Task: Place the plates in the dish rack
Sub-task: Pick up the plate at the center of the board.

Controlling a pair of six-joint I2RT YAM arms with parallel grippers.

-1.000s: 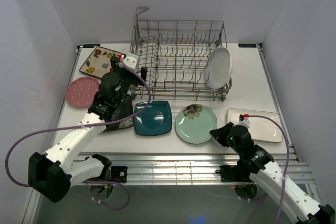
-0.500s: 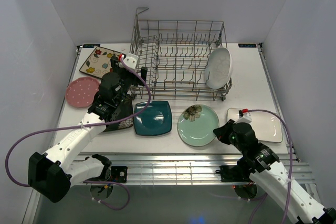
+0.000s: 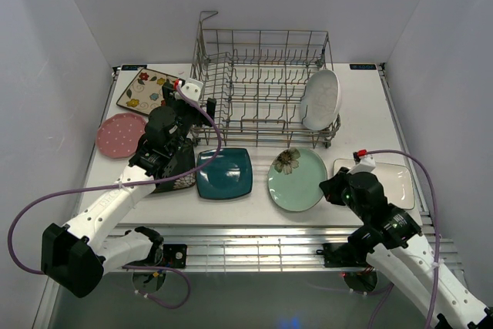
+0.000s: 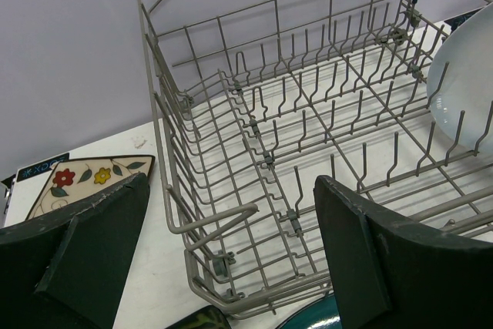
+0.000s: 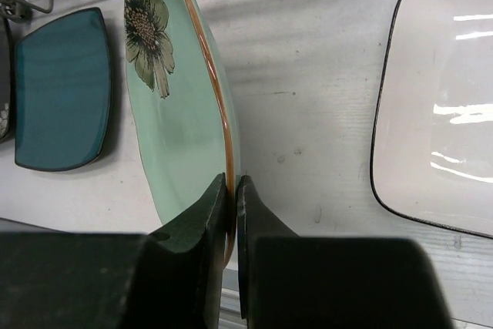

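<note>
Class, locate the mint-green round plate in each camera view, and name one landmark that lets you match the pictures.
Top external: the mint-green round plate lies right of centre, just in front of the dish rack.
Left wrist: not in it.
Right wrist: the plate is left of centre, tilted up, its rim clamped in the right pincer.
Shared landmark: the dish rack, whose wires show in all three views.

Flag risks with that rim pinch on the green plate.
1. The right gripper pinches the mint-green plate by its rim only, tilted: it could pivot or slip out.
2. Lifting into the dish rack, it could clip the front wires or the white oval plate inside.
3. The open left gripper hovers by the rack's left corner, crowding that side.
</note>
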